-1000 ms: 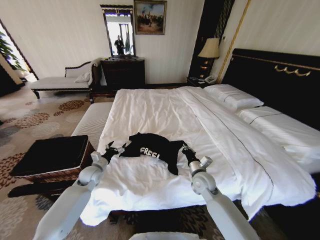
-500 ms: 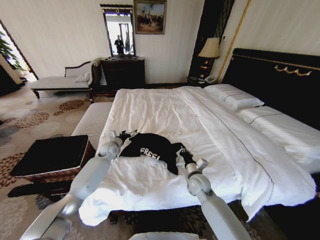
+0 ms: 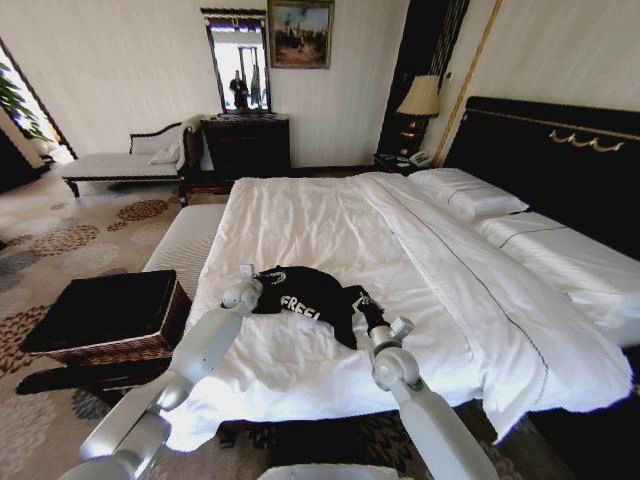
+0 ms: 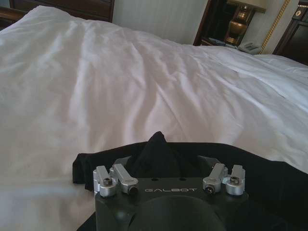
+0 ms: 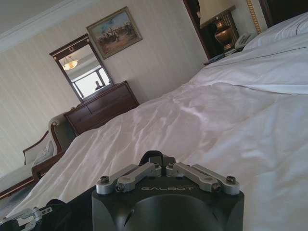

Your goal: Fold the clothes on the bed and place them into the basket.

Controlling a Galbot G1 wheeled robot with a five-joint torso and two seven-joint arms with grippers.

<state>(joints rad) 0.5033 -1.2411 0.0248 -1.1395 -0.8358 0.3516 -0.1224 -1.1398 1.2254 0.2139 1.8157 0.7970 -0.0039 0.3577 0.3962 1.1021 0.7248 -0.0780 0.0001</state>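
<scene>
The right [image 3: 356,300] gripper has jaws clenched and the left has jaws closing on the crumpled soft black "FREE!" T-shirt [image 3: 310,296] between them on the white-duveted bed [image 3: 320,225], folding unfinished, brown wicker basket [image 3: 100,312] empty.

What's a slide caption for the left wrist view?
Left pincer closing on a raised pinch of the black T-shirt, lying on the bed's white duvet.

White lettering on the chest of the black T-shirt [image 3: 312,298], which lies on the bed's [image 3: 400,250] white duvet, reads "FREE", partly creased in the head view. The word "GALBOT" stands embossed on the dark housing of the left gripper [image 4: 169,179] and likewise on the right gripper [image 5: 163,166].
</scene>
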